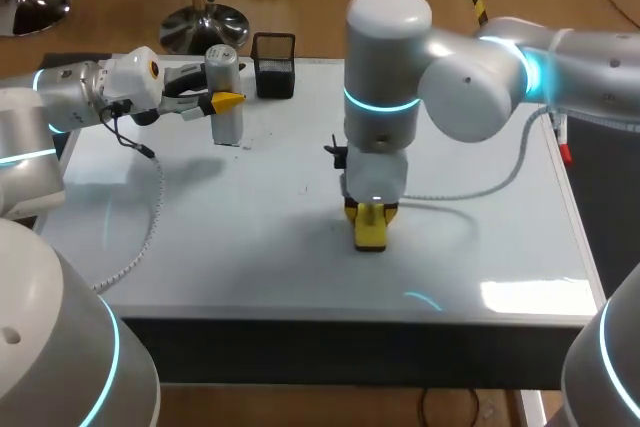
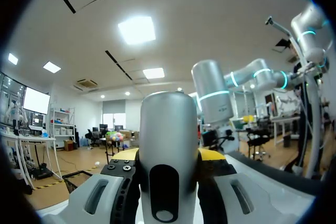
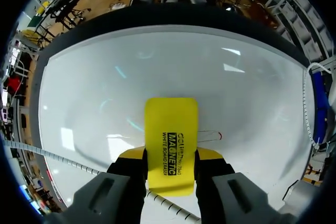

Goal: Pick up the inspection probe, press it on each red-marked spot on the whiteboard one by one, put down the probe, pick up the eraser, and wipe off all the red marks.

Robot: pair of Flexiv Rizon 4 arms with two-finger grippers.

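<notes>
Progress is judged to be at the last stage. The probe [image 1: 223, 77] is pinched upright between the fingers of the left pincer [image 1: 222, 102], and its base is held clear of the whiteboard [image 1: 250, 237]. The pressing round is therefore taken as done, though the probe is not yet released.

The eraser [image 1: 370, 232] is pinched by the right pincer [image 1: 371, 215] and held flat on the board directly under it. In the right wrist view a thin red mark [image 3: 209, 135] is seen just beside one finger of that pincer, at the eraser's edge, so the wiping is judged unfinished. No other red mark can be made out, but whatever lies beneath the eraser and the arm is hidden.

The board's surface is white and glossy, and bright reflections are carried on it ahead of and beside the right pincer. A black mesh holder [image 1: 274, 65] stands just beyond the probe, well apart from the right pincer. A coiled cable [image 1: 140, 237] trails over the board behind the left pincer. The two pincers are kept well apart, with open board between them for the strokes.
</notes>
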